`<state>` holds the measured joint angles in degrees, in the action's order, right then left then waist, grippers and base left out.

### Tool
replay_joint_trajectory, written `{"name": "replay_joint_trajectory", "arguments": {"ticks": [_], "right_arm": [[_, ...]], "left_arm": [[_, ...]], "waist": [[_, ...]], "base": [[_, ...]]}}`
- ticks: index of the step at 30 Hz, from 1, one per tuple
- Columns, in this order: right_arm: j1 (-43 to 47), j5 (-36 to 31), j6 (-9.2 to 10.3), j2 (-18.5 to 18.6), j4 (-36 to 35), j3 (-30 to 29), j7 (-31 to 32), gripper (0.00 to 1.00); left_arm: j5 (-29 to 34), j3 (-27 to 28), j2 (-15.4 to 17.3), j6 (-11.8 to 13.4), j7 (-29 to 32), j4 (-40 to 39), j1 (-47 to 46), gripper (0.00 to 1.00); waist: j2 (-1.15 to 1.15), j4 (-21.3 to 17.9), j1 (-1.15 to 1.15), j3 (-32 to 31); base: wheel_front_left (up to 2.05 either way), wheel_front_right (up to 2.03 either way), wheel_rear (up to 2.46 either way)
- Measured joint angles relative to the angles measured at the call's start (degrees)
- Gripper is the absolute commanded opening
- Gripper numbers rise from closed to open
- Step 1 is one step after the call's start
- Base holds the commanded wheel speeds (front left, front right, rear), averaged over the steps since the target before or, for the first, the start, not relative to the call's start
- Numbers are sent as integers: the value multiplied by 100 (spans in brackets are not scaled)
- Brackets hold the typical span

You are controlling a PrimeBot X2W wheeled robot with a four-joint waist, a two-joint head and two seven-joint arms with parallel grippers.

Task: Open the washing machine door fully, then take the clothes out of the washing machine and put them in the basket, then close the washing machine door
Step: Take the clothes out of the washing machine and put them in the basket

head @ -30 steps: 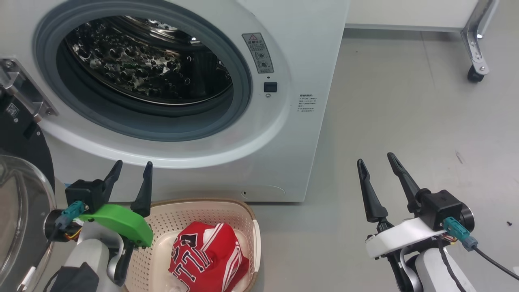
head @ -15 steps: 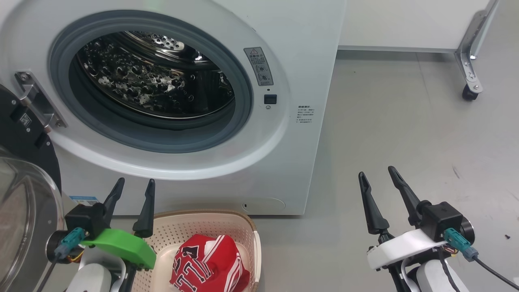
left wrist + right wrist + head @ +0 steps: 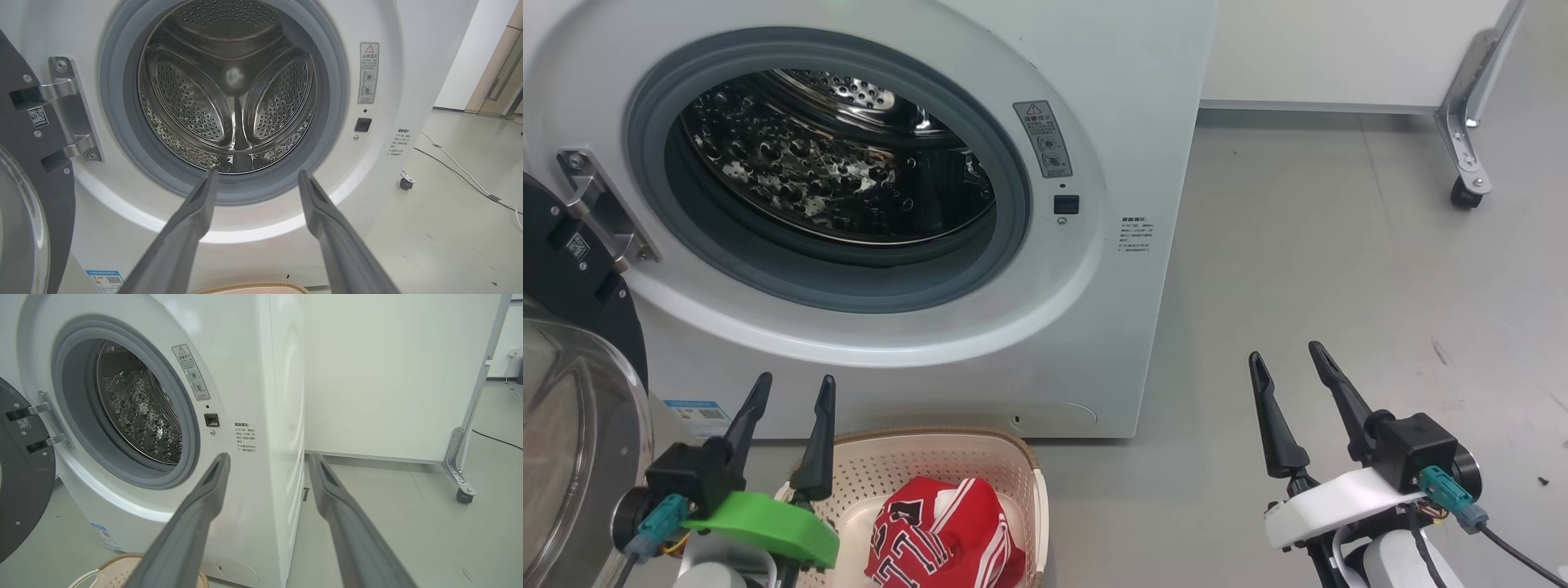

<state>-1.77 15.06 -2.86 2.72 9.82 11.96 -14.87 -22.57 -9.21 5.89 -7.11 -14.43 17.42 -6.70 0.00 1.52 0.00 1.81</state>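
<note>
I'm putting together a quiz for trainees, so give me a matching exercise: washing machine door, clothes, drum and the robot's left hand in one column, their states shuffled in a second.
Column one
1. washing machine door
2. clothes
3. drum
4. left hand

Column two
A. bare steel, nothing inside
B. swung open at the robot's left
C. lying in the basket
D. fingers apart, gripping nothing

Pairs: 1-B, 2-C, 3-A, 4-D

Mismatched mounts, matching fingers
My left gripper [image 3: 795, 380] sits on a bright green bracket [image 3: 764, 528], my right gripper [image 3: 1284, 352] on a white bracket [image 3: 1327, 502]; both have tapered black fingers [image 3: 1272, 425], a black block [image 3: 1417, 445] and a teal plug [image 3: 1450, 492], the right's trailing a black cable [image 3: 1519, 551]
</note>
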Motion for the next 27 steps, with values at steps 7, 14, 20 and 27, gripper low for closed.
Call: {"name": "replay_joint_trajectory", "arguments": {"ticks": [7,14,20,27], "right_arm": [[1,-1,3,-1,20,-5,0,100],[4,-1,3,-2,22,10,0,100],[4,-1,3,-3,22,33,0,100],[5,0,3,-4,22,48,0,100]], "left_arm": [[59,9,-1,0,-1,-233,269,100],[93,64,-24,0,-1,-382,426,100],[94,154,-73,1,0,-454,548,100],[98,210,-98,26,-1,-537,603,100]], "waist": [[0,-14,0,-32],[0,-23,0,-52],[0,-33,0,-57],[0,-54,0,-63]], "base": [[0,0,0],[0,0,0],[0,0,0],[0,0,0]]}}
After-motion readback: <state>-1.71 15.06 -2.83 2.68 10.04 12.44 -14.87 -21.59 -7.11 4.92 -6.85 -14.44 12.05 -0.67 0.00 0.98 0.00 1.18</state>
